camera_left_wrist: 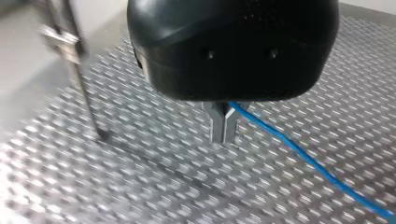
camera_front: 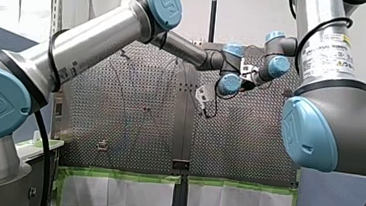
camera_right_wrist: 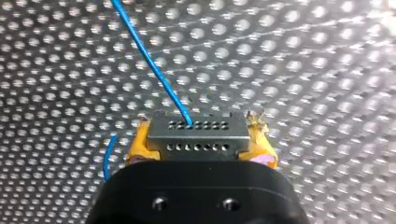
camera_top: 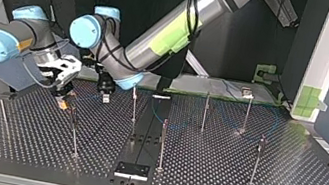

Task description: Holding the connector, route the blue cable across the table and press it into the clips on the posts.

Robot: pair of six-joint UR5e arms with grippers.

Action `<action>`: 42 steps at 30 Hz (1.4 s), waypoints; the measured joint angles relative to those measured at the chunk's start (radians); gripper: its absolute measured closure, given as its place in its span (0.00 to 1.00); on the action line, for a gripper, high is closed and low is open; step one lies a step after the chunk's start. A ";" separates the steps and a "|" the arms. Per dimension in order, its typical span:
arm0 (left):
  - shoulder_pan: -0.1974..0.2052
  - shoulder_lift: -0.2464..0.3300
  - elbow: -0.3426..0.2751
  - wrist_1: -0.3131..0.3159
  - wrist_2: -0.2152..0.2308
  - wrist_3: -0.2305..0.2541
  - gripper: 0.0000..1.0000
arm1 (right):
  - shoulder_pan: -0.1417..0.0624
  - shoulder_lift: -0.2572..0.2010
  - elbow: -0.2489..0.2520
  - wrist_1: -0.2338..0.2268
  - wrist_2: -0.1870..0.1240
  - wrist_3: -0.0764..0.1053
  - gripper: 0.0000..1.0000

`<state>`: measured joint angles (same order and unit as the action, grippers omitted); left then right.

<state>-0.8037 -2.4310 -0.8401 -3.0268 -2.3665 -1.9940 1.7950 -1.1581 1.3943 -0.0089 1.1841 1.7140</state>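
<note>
Right gripper (camera_right_wrist: 200, 141), yellow pads (camera_right_wrist: 138, 145) clamping the grey connector (camera_right_wrist: 198, 138) at both ends; blue cable (camera_right_wrist: 149, 65) leaves its upper hole row, running ahead over the perforated table (camera_right_wrist: 303, 70).

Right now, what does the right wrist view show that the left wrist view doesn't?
Only the right wrist view: the connector clamped between my right gripper's yellow pads, the blue cable leaving it. Only the left wrist view: my left gripper, metal fingers shut on the cable, and a post beside it. Both: the cable and the perforated table.
</note>
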 joint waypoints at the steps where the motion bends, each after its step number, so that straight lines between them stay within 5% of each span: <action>1: -0.002 0.007 0.000 -0.001 -0.001 0.000 1.00 | -0.003 -0.010 -0.003 0.002 0.000 0.004 1.00; 13: -0.030 0.060 0.000 -0.003 -0.005 0.020 1.00 | -0.025 -0.085 -0.020 0.030 -0.021 0.032 1.00; 32: -0.050 0.098 0.003 -0.004 -0.004 0.012 1.00 | -0.014 -0.165 -0.021 0.052 -0.066 0.044 1.00; 42: -0.033 0.103 0.008 0.021 0.010 0.015 1.00 | -0.011 -0.169 -0.020 0.051 -0.081 0.047 1.00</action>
<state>-0.8363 -2.3278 -0.8320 -3.0058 -2.3564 -1.9790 1.7836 -1.3270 1.3739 0.0418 1.1030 1.7614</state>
